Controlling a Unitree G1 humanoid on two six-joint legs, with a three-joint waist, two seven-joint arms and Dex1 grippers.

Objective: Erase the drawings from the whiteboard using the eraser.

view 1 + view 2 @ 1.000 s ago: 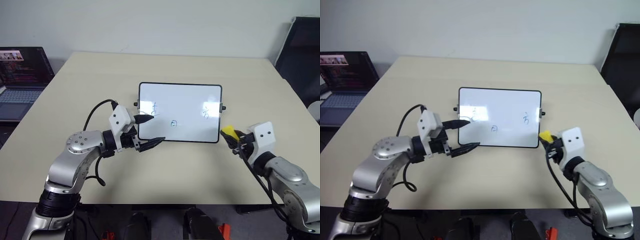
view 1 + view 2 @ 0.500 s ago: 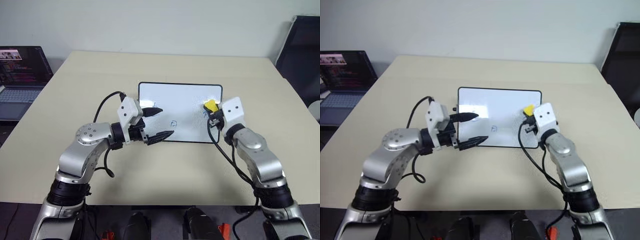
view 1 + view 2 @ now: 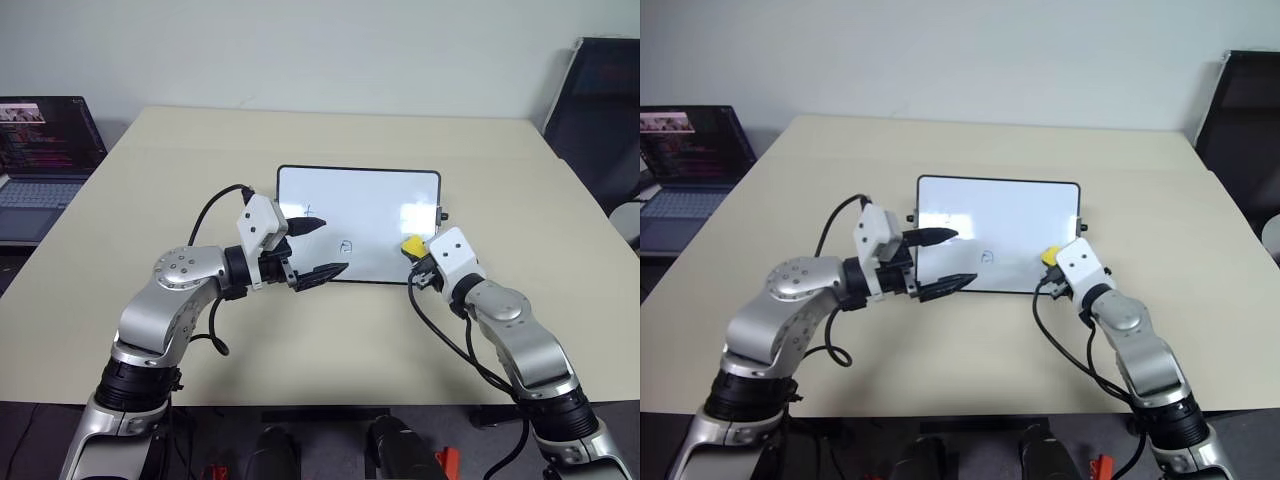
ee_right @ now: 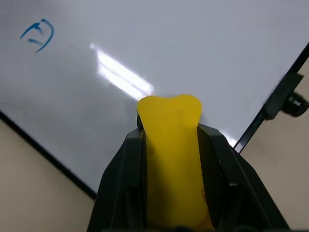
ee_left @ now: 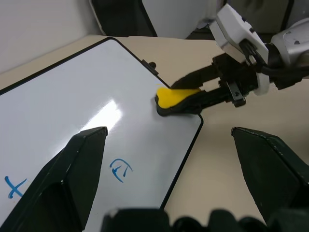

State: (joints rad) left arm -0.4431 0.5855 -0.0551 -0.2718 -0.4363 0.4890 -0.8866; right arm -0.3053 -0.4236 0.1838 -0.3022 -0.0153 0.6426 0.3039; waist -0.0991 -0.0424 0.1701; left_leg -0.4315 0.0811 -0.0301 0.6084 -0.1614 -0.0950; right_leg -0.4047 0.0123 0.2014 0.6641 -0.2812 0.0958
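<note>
Wiping step is under way. The eraser (image 3: pixel 411 245) is clamped between the jaws of the right gripper (image 3: pixel 420 262) and is set down on the whiteboard (image 3: pixel 370 195), dark underside to the glossy surface, at the board's near right corner, as seen from the left wrist cam. The right side of the board around it is seen bare; no mark can be made out there now.

Two blue drawings are left: a small round scribble (image 3: pixel 346 245) near the board's middle, towards the near edge, and a cross-like one (image 3: pixel 310 212) on the left side, just beside the left gripper's upper finger. The left gripper (image 3: pixel 318 248) is held w/ jaws wide apart, nothing between them, at the board's near left corner; whether the frame is touched can't be told.

Eraser's long axis is run along the right gripper's fingers, its free yellow tip pointed away from the robot and slightly left, into the board. It's lying flat, not tipped on edge, as far as can be judged.

Next move, by judgement: the eraser should be swept leftward across the board to the round scribble first, pressure kept down, then on to the cross mark. The left gripper's fingers are close to that last mark, so some clearance will prob. be needed there.
</note>
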